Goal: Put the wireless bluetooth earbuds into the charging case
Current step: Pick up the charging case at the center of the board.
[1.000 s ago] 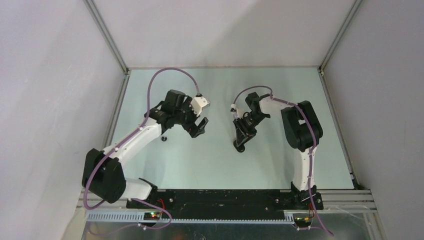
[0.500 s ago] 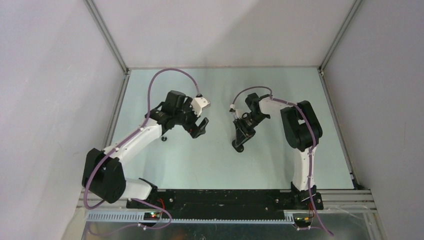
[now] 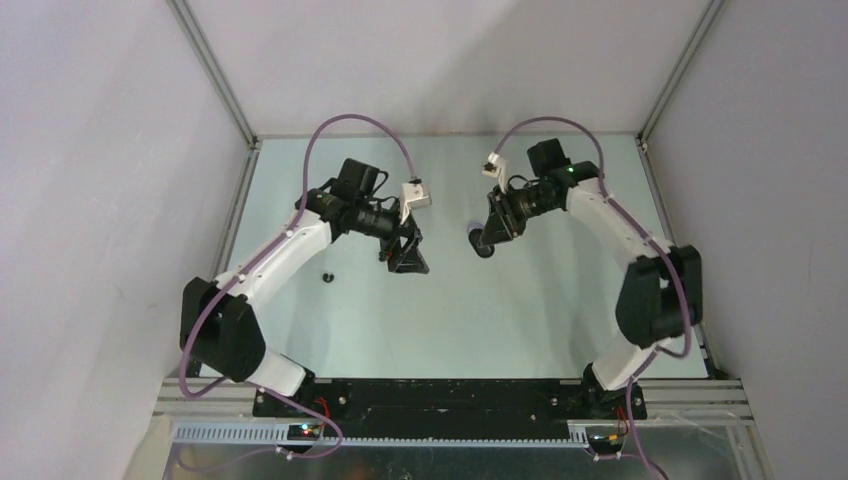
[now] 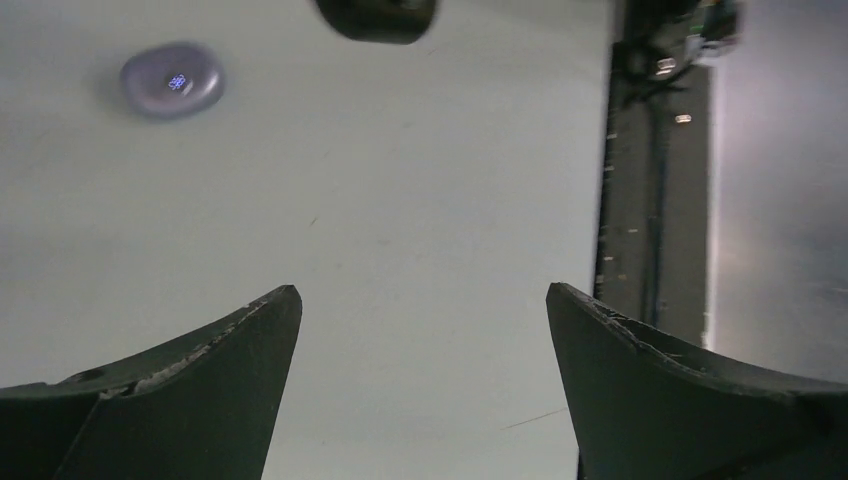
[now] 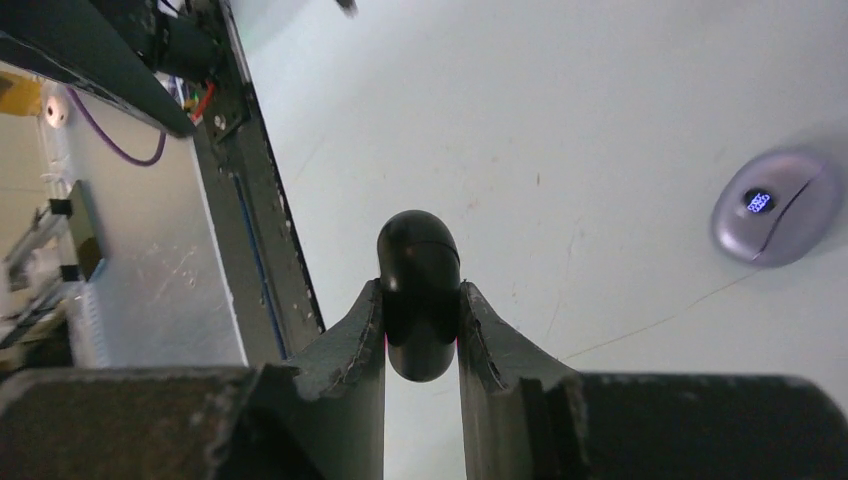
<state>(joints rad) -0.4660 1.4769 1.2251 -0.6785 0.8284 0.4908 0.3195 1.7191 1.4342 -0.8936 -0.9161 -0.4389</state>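
Observation:
My right gripper (image 5: 420, 290) is shut on a glossy black rounded charging case (image 5: 418, 250), closed, its top poking out above the fingertips. From above, this gripper (image 3: 490, 235) and the black case (image 3: 483, 243) sit at mid-table. A pale purple charging case (image 5: 775, 205), closed with a lit blue display, lies on the table to the right of the fingers. My left gripper (image 4: 422, 290) is wide open over bare table, with the purple case (image 4: 172, 80) far ahead to its left and the black case (image 4: 378, 18) at the top edge. One tiny black earbud (image 3: 327, 276) lies left of my left gripper (image 3: 408, 258).
The black base rail (image 3: 450, 395) runs along the near edge and also shows as a rail (image 4: 650, 200) beside my left fingers. White enclosure walls (image 3: 120, 200) close in the pale green table (image 3: 450, 320) on three sides.
My right gripper closed on the black case and carried it toward the far side, its elbow swinging out to the right. My left gripper swung right and turned, staying open.

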